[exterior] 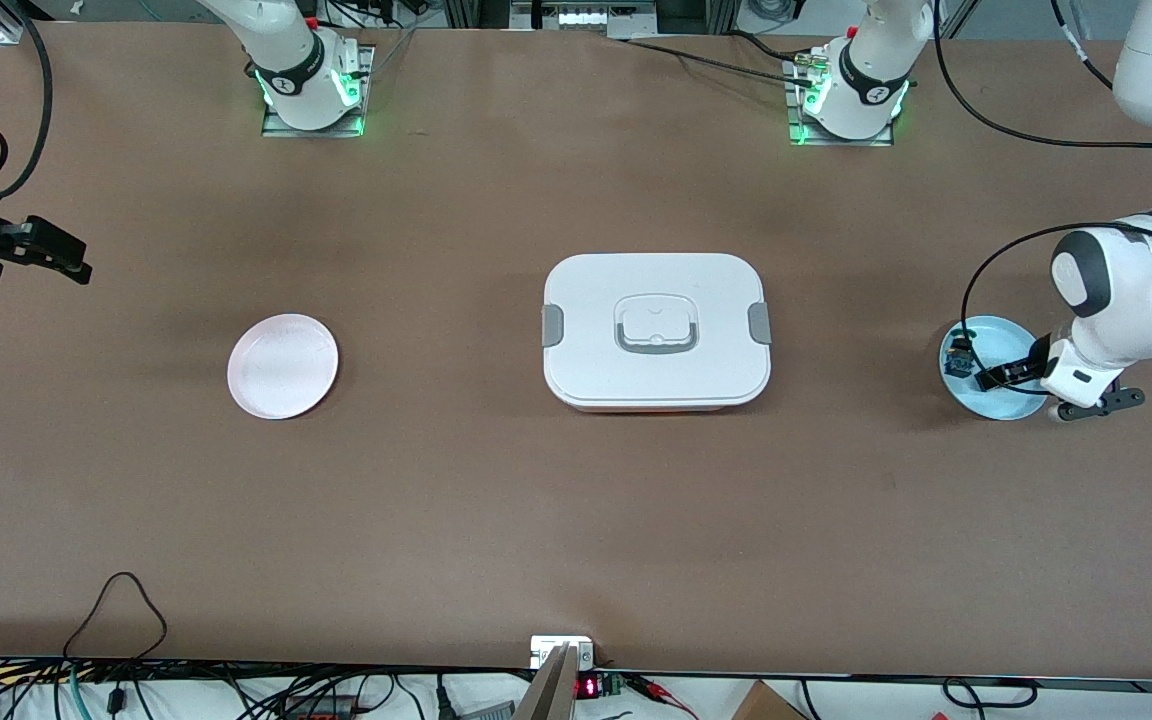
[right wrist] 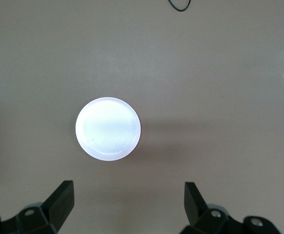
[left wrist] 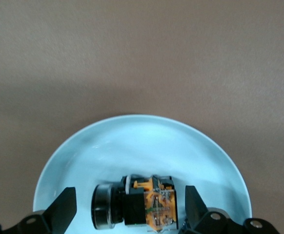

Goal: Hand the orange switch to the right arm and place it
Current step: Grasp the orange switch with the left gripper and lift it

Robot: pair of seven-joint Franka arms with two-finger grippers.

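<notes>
The orange switch (left wrist: 137, 202) lies on its side on the light-blue plate (left wrist: 142, 141), black barrel at one end and orange body at the other. My left gripper (left wrist: 130, 202) is open and low over this plate, one finger on each side of the switch, with a gap at the barrel end. In the front view the left gripper (exterior: 1011, 378) is over the plate (exterior: 986, 405) at the left arm's end of the table and the switch shows just left of its fingers. My right gripper (exterior: 36, 248) is open and empty, held high at the right arm's end, and shows in its wrist view (right wrist: 130, 200).
A pale pink plate (exterior: 283, 379) lies toward the right arm's end and shows in the right wrist view (right wrist: 108, 128). A white lidded box (exterior: 656, 330) with grey latches stands mid-table.
</notes>
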